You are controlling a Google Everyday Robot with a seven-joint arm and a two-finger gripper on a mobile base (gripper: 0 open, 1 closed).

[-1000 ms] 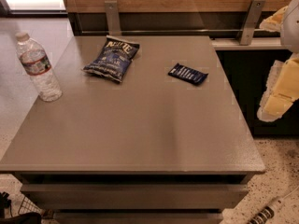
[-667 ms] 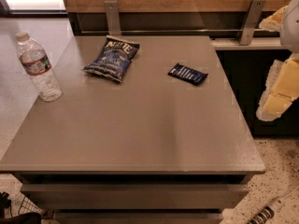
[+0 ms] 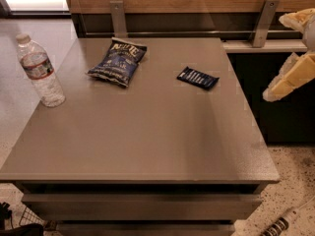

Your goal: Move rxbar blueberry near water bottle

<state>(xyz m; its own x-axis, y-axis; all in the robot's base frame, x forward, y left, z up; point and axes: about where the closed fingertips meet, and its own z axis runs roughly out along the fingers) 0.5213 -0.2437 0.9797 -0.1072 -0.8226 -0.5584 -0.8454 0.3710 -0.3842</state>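
gripper (image 3: 285,82) is hanging at right edge, wide open | snack bar (image 3: 198,77) is lying flat center-right: pinch across narrow side | bottle (image 3: 40,72) is standing upper left: avoid bumping it

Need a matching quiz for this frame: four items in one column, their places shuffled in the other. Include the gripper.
Things:
1. water bottle
2. chip bag
3. snack bar
4. gripper

Places:
A. in the air beyond the right edge of the table
B. standing upright at the table's left edge
C. lying flat, right of centre, toward the back
D. lying toward the back, left of centre

Pairs: 1-B, 2-D, 3-C, 4-A
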